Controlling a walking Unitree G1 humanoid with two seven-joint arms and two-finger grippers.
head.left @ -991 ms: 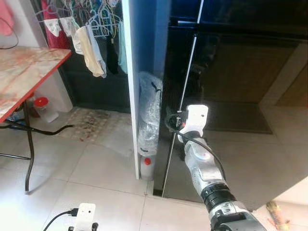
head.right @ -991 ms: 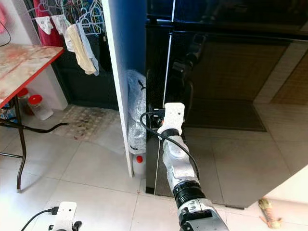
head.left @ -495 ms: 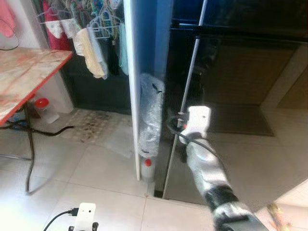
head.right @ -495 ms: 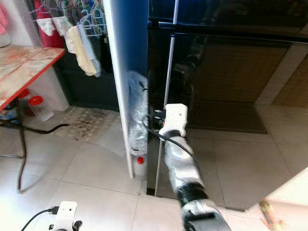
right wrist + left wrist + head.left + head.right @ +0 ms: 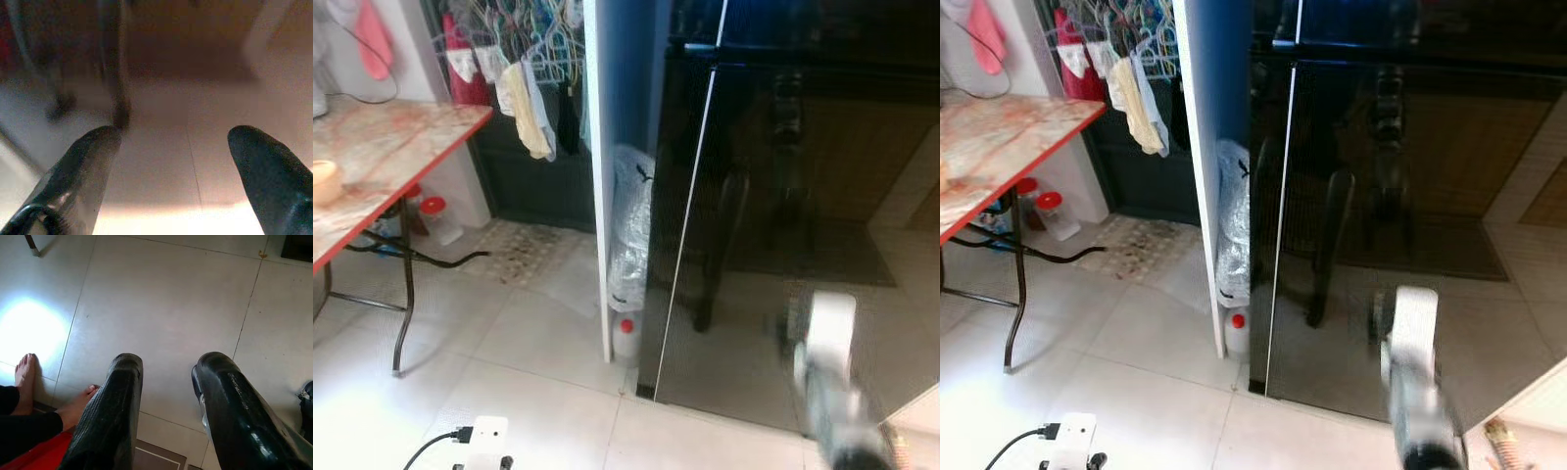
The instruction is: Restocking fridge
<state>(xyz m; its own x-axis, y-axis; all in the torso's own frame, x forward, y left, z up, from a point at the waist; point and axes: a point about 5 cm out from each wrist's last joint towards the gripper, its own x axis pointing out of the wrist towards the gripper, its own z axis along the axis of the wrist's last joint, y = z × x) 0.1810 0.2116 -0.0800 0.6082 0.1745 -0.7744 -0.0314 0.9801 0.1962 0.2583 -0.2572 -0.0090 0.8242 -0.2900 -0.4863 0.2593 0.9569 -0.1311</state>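
**Restocking seemingly about done: fridge door shut, both arms empty**

Standing before the fridge [image 5: 783,196], the robot looks down at a dark, glossy door that appears closed; its pale vertical edge [image 5: 690,196] runs from the top of the view almost to the floor, and no shelf or lit interior can be seen. Nothing that looks like stock to load is in either arm.

The right gripper [image 5: 171,161] is held low, just off the reflective door front, blurred in the head views. Its jaws are wide apart with nothing between them, and the wrist view looks onto the door's smeared reflections.

The left gripper [image 5: 166,391] hangs idle, pointing at the floor tiles [image 5: 161,298], its jaws apart and empty. A person's bare feet [image 5: 24,377] show at the edge of that view.

To the robot's left stands a red-edged counter [image 5: 382,147] with a small bowl-like thing [image 5: 325,181] on it; whether anything there is meant for the fridge cannot be told. A plastic-wrapped bundle [image 5: 631,235] and a red-capped bottle [image 5: 626,338] sit in the gap beside the fridge, next to a white panel [image 5: 597,176].

As a judgement, little or none of the task is left: the right gripper was at the door's edge and now draws away from the shut door. No restocked goods are visible.
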